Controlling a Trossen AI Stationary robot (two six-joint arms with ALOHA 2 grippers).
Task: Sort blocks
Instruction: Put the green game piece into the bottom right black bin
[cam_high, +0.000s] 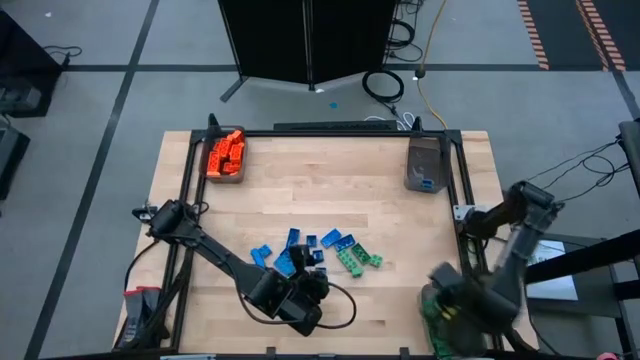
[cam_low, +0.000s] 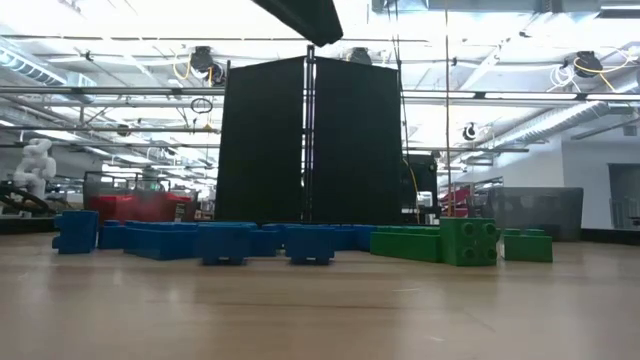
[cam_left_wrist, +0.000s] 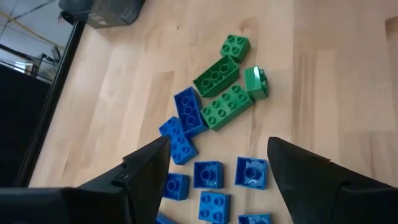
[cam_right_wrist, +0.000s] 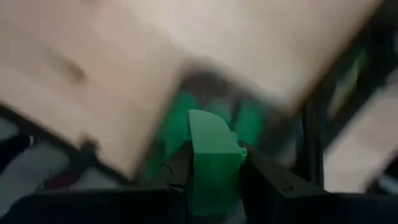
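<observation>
1. The loose blocks (cam_high: 318, 252) are gathered on the near middle of the table: blue blocks (cam_left_wrist: 189, 111) toward the left, green blocks (cam_left_wrist: 225, 87) just beside them on the right, some touching.
2. Orange blocks (cam_high: 226, 153) are seen filling a bin (cam_high: 240, 170) at the table's far left corner; a second bin (cam_high: 424, 163), with something blue inside, stands at the far right corner.
3. A single green block (cam_right_wrist: 212, 163) is clamped between the right gripper's (cam_right_wrist: 214, 169) nearly closed fingers, above a bin of green pieces (cam_right_wrist: 250, 121) at the table's near right corner.
4. The left gripper (cam_left_wrist: 217, 163) is held over the blue blocks with its fingers (cam_left_wrist: 148, 167) spread wide; nothing is gripped or touched.
5. The table (cam_high: 330, 190) is of pale wooden planks, framed by dark rails.
6. Behind it a black panel (cam_low: 308, 140) is seen upright on a grey floor (cam_high: 90, 100), with coiled cables (cam_high: 383, 84) nearby.
7. In the low view a bright hall with ceiling pipes is visible beyond the blocks.
</observation>
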